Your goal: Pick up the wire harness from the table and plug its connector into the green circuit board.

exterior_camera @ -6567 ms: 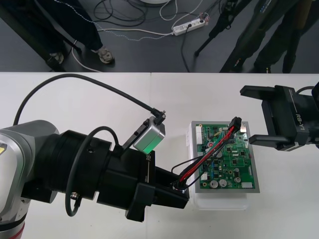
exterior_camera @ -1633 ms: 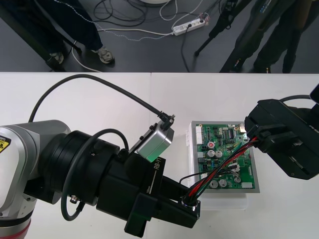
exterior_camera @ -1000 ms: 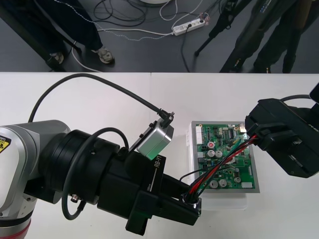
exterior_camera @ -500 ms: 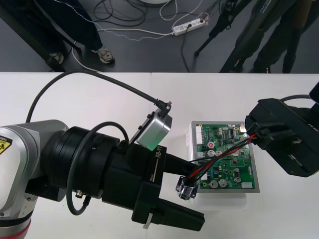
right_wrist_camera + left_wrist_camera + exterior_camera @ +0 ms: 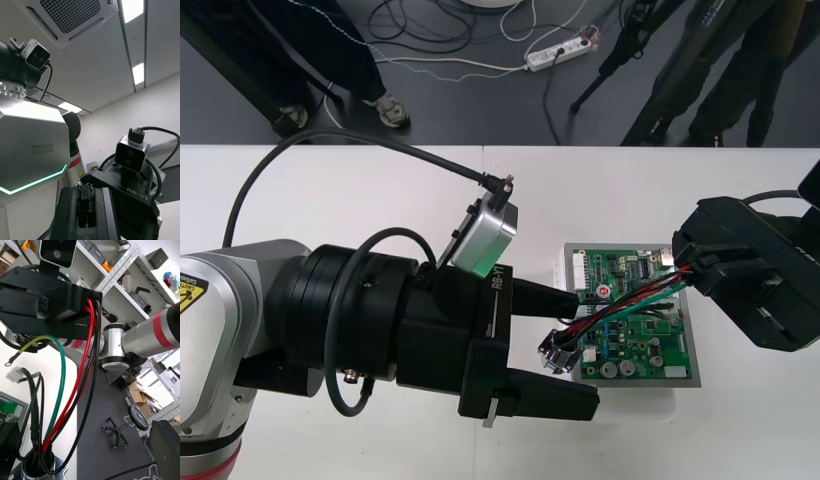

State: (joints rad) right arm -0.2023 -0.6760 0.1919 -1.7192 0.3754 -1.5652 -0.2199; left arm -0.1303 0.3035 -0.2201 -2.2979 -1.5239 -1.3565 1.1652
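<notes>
Front view, nearest first: the left gripper [image 5: 588,348] reaches in over the pale counter [image 5: 360,200] with its black fingers [image 5: 545,298] spread wide, clasping nothing. The round metal socket [image 5: 558,352] of the thin red, black and green wire harness [image 5: 630,303] hangs between them, and as far as can be seen it touches neither finger. From that socket the harness's long axis runs toward the robot's right and slightly away. The socket end points at the left gripper and the plug end at the right gripper [image 5: 692,270]. Along the way the wires stretch above the green circuit board [image 5: 650,350], which sits in its white base [image 5: 563,270].

In the left wrist view the red and some black wires climb from the socket straight to the right gripper. In the right wrist view that gripper's fingers [image 5: 66,215] are clenched on the small black plug [image 5: 86,204], which stands upright between them. The left gripper, with its camera on top, faces it just beyond.

Past the counter's far edge lies dark floor [image 5: 480,110] with a white power strip [image 5: 558,53] and loose cables.
</notes>
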